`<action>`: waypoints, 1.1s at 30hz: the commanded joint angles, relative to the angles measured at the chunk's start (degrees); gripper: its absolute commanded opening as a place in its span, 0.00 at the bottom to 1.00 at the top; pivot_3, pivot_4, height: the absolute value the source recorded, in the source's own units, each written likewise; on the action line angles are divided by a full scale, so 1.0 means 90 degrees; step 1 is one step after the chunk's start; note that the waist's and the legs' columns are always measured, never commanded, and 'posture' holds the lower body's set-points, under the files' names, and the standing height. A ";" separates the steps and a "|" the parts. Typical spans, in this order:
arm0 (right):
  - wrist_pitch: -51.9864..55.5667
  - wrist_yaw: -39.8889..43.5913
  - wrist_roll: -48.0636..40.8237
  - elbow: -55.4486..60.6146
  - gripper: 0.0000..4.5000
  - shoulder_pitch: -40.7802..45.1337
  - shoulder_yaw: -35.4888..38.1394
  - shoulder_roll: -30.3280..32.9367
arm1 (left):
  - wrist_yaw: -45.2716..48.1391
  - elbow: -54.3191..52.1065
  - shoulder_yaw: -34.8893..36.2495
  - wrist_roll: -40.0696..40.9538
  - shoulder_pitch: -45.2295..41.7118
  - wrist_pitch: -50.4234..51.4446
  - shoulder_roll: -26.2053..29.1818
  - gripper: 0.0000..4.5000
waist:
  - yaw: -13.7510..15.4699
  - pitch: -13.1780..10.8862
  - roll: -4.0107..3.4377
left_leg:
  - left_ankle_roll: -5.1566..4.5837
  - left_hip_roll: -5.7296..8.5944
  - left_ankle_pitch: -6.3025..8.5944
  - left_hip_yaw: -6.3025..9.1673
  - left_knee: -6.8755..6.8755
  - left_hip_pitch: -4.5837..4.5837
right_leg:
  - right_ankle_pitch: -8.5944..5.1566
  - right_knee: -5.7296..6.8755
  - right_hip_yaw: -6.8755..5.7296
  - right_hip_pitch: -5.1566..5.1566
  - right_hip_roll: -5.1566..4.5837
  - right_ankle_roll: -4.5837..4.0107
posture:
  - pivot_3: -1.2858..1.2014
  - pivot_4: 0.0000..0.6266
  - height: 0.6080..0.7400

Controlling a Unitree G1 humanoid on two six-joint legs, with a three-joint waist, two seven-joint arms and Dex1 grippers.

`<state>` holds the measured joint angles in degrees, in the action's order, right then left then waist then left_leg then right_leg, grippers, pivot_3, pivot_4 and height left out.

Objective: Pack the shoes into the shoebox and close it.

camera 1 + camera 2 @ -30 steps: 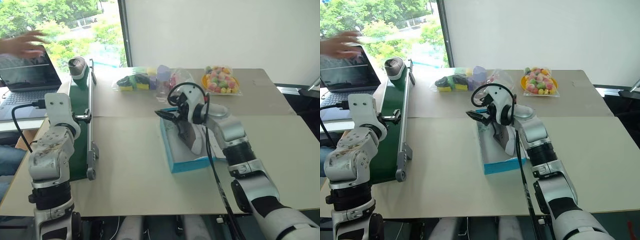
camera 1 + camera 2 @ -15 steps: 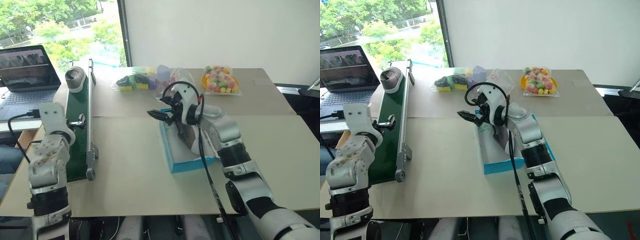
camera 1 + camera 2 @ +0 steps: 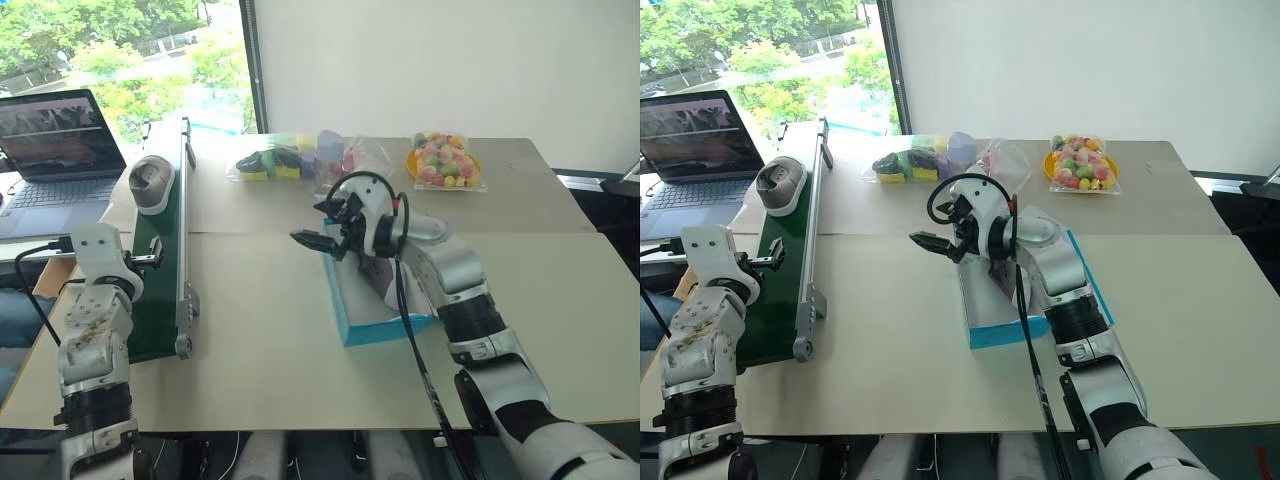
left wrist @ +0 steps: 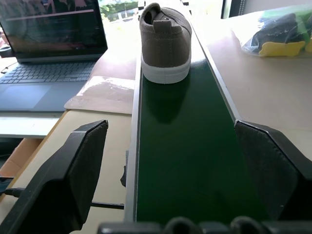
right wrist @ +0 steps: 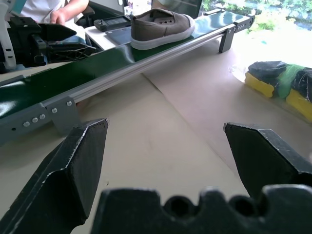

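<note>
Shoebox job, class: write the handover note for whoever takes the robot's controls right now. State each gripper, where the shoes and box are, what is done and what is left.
Left gripper: open, empty, over the near end of the green conveyor, aimed along the belt.
Right gripper: open, empty, above the table just left of the shoebox.
One shoe lies in the open shoebox, partly hidden by the right arm.
The second shoe stands on the conveyor, ahead of the left gripper.
Done: first shoe packed.
Left: take the second shoe off the belt, put it in the box, close the lid.
</note>
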<state>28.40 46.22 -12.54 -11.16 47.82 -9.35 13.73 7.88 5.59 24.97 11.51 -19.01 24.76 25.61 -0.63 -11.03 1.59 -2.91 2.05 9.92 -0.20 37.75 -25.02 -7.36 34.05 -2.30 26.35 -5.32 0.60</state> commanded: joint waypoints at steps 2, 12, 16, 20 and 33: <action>0.0187 0.0007 -0.0126 0.0497 1.00 0.0002 0.0081 0.0110 | 0.0177 0.0780 -0.0019 0.0016 -0.0471 -0.0541 0.0206 0.99 | 0.0003 0.0000 0.0000 | 0.0000 -0.0001 0.0000 0.0000 0.0000 0.0000 | 0.0000 0.0000 -0.0003 0.0000 0.0001 0.0000 | 0.52 0.24 0.99; 0.0483 -0.0092 -0.0151 0.0846 1.00 -0.0090 0.0155 0.0263 | 0.0583 0.1624 -0.0301 0.0007 -0.0816 -0.0602 0.0372 0.99 | -0.0006 0.0001 0.0001 | 0.0000 -0.0001 0.0000 -0.0002 0.0000 -0.0002 | 0.0000 -0.0003 -0.0003 0.0002 -0.0003 0.0000 | 0.52 0.24 0.99; 0.0513 -0.0160 -0.0113 0.0850 1.00 -0.0077 0.0182 0.0333 | 0.0361 0.1956 -0.0152 0.0061 -0.0871 -0.0347 0.0394 0.87 | -0.0003 0.0000 0.0001 | 0.0000 -0.0005 0.0000 -0.0001 0.0000 -0.0002 | 0.0000 0.0000 -0.0006 0.0002 -0.0003 0.0001 | 0.52 0.24 0.99; 0.0506 -0.0213 -0.0102 0.0824 1.00 -0.0041 0.0222 0.0402 | 0.0465 0.1957 -0.0172 0.0128 -0.0837 -0.0365 0.0380 0.61 | -0.0005 0.0001 0.0001 | 0.0000 -0.0007 0.0000 -0.0002 0.0000 0.0001 | 0.0004 0.0001 -0.0009 0.0000 -0.0010 0.0006 | 0.52 0.24 0.99; 0.2025 -0.1151 -0.1390 0.0532 1.00 0.0502 0.1621 -0.0253 | 0.1007 -0.0867 -0.1429 0.0596 -0.1717 0.0091 -0.0120 0.56 | 0.0101 0.0001 0.0001 | 0.0003 -0.0022 0.0000 -0.0004 0.0001 -0.0030 | 0.0011 -0.0010 -0.0038 0.0011 -0.0018 0.0003 | 0.52 0.24 0.99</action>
<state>41.45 39.75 -19.87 -6.60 48.94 -0.96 12.64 15.81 6.95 15.67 14.73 -31.31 23.51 25.92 0.28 -11.02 1.60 -2.88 1.88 9.92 -0.24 37.76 -25.32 -7.24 33.96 -2.62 26.46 -5.52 0.59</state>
